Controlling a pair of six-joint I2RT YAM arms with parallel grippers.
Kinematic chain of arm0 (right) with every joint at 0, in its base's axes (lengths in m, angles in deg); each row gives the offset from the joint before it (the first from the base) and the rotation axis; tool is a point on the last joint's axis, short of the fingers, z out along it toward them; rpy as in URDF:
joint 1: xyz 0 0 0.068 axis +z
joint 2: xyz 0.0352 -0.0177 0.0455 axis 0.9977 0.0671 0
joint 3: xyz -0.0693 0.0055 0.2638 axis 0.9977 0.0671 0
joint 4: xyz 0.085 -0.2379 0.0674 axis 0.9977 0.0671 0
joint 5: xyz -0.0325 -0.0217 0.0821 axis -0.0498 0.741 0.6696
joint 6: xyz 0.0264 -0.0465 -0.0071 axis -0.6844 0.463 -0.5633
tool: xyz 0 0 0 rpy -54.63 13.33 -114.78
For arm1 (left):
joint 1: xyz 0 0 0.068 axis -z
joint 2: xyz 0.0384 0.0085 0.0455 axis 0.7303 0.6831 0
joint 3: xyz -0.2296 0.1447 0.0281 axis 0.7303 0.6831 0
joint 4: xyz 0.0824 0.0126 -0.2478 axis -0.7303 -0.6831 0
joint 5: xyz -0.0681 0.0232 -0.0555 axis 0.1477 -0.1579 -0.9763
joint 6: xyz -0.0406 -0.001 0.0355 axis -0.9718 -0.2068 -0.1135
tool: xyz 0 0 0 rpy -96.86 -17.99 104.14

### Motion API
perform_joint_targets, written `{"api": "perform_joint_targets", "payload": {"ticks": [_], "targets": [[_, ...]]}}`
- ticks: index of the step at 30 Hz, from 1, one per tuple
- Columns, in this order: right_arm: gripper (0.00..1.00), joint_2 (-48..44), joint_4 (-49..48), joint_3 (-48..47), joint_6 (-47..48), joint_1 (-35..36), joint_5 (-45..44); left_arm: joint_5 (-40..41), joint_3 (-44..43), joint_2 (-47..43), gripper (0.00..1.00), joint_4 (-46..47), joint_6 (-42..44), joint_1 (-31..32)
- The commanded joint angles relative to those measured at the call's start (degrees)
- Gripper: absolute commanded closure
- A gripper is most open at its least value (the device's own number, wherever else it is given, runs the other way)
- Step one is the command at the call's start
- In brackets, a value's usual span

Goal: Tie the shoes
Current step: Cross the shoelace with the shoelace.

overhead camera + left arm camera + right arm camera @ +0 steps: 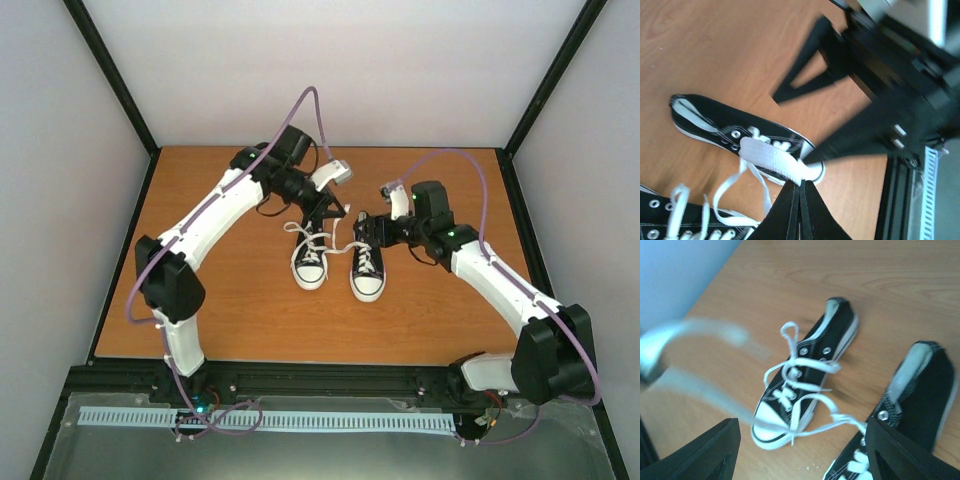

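Two small black sneakers with white toe caps stand side by side mid-table, the left shoe [310, 265] and the right shoe [367, 272], toes toward the arms. Loose white laces [345, 246] trail between them. My left gripper [328, 212] hovers just behind the left shoe, and the left wrist view shows this gripper [801, 182] shut on a flat white lace [772, 159] that runs over a shoe [725, 132]. My right gripper [362, 228] is over the heel of the right shoe. In the right wrist view it [802, 424] stands open above both shoes [805, 370], with only a blurred lace strand [700, 390] crossing in front.
The wooden table [200, 300] is boxed in by pale walls and black frame posts [120, 90]. A black rail [330, 380] runs along the near edge by the arm bases. The right arm [880, 75] shows blurred and close in the left wrist view.
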State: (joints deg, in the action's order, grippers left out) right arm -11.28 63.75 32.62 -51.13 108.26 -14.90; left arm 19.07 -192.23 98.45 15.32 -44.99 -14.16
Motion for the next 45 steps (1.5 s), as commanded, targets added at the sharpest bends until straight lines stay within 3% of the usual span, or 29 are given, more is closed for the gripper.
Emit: {"api": "perform_joint_targets", "payload": {"ticks": [1, 7, 18, 23, 26, 28, 29, 31, 32, 33, 40, 45], "targets": [[0.30, -1.90, -7.33, 4.39, 8.93, 0.29, 12.01, 2.13, -7.22, 5.10, 0.99, 1.66, -6.16, -1.45], [0.36, -0.21, -19.04, 5.88, 11.23, 0.30, 19.05, 1.96, -12.16, 7.99, 0.99, 1.78, -10.09, -1.68], [0.46, 8.32, -33.03, 6.64, 3.81, 2.89, 15.67, 0.07, -12.54, 8.51, 0.99, 2.78, -14.52, -1.65], [0.71, 10.30, -34.69, 6.26, 1.68, 3.12, 12.40, -0.03, -12.16, 8.11, 0.99, 2.62, -14.43, -1.64], [0.94, 10.39, -34.05, 6.25, 1.08, 3.12, 10.29, -0.17, -11.30, 7.64, 0.99, 2.86, -14.19, -1.65], [0.97, 10.26, -31.56, 5.90, 0.81, 2.99, 7.48, 0.20, -11.18, 7.74, 0.99, 2.63, -13.41, -1.64], [0.97, 10.28, -30.48, 5.77, 0.54, 2.67, 5.90, 0.89, -11.19, 7.91, 0.93, 2.21, -12.55, -1.64], [0.97, 10.89, -28.85, 5.40, -0.26, 1.71, 4.74, 3.68, -11.01, 8.27, 0.48, 1.00, -10.74, -1.67], [0.97, 11.38, -28.51, 5.19, -0.85, 1.11, 4.80, 5.20, -10.07, 8.25, 0.36, 1.04, -9.54, -1.64], [0.97, 12.01, -28.17, 5.02, -1.35, 0.61, 4.79, 6.34, -8.85, 8.00, 0.31, 1.63, -8.33, -1.67], [0.97, 19.21, -26.76, 2.32, -6.36, -3.40, 4.96, 18.49, 4.44, 6.70, 0.27, 9.93, -3.13, 1.84], [0.97, 21.39, -26.87, 1.82, -6.75, -4.18, 5.00, 24.91, 6.26, 11.25, 0.27, 11.45, 0.06, 6.57]]}}
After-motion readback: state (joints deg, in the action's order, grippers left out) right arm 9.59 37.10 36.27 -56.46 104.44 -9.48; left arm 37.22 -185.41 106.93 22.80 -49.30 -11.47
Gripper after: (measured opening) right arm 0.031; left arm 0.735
